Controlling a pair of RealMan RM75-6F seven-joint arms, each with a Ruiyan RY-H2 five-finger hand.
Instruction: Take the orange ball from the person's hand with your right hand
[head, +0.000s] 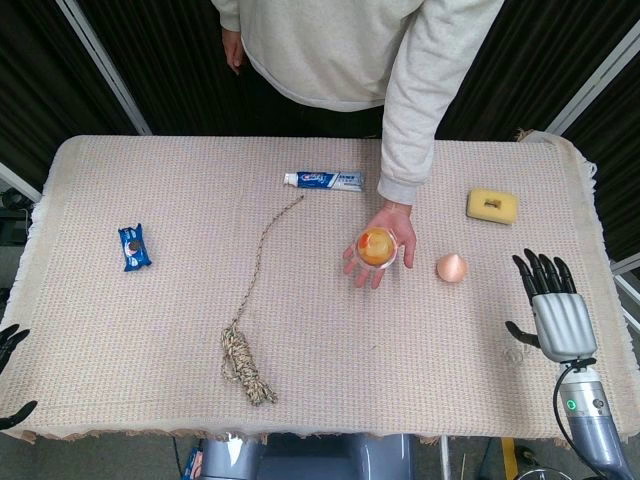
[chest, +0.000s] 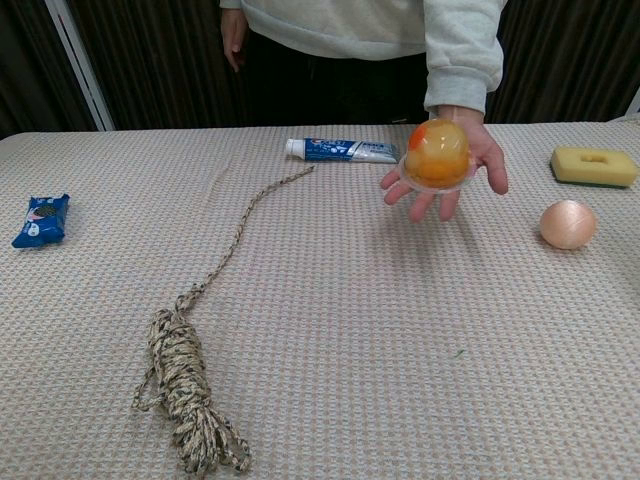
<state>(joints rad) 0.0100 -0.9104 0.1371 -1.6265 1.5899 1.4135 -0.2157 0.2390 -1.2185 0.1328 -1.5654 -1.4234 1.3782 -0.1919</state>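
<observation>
A big table (head: 150, 330) with a woven cloth fills the view. A person's hand (head: 385, 235) reaches over it, palm up, with the orange ball (head: 376, 245) sitting on it. A rope (head: 250, 350) lies on the left side. The robot's right hand (head: 552, 305) is at the right edge with fingers spread and nothing in it, well apart from the ball. The left hand (head: 8, 345) barely peeks in at the left edge, so I cannot tell how it is. A toothpaste tube (head: 323, 180), a yellow sponge (head: 492, 205), a blue snack packet (head: 133, 247) and a small peach ball (head: 451, 267) rest on the cloth.
</observation>
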